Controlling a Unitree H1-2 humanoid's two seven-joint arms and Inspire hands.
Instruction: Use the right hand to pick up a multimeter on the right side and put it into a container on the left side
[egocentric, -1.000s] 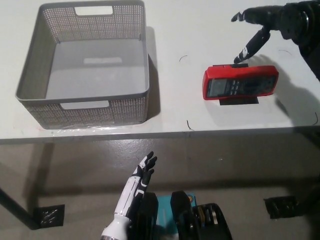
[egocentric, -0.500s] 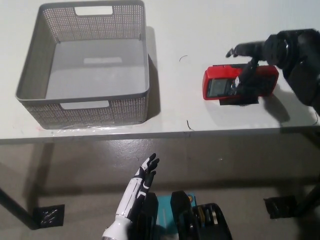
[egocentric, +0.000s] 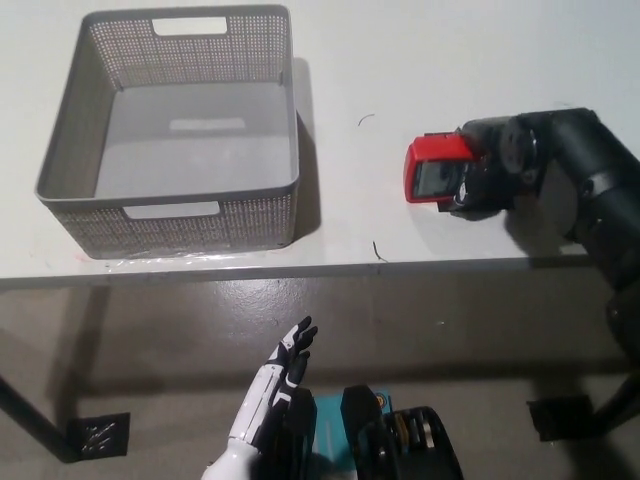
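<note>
The black right hand (egocentric: 497, 170) has come down onto the red multimeter (egocentric: 432, 168) within the last second: a second ago it hung spread above and behind the meter, half a second ago its fingers reached across the casing, and now it covers the meter's right portion, leaving only the left end with the display exposed. The fingers appear wrapped over the body, so the hand is judged closed on the meter, though the contact on the far side is hidden. The multimeter has not shifted; it lies on the right of the white table (egocentric: 360, 70), over a dark patch, near the front edge. It shows no sign of being lifted. The grey mesh basket (egocentric: 280, 95) stands on the left of the table, well apart from the meter, its interior empty. The white left hand (egocentric: 280, 372) rests below the table edge at lower left, fingers extended and apart, holding nothing. Assessment: the grasp step is under way or just completed; lift, transfer leftward and release over the basket remain outstanding. A partial hold on one end could let the meter tilt on lifting.
</note>
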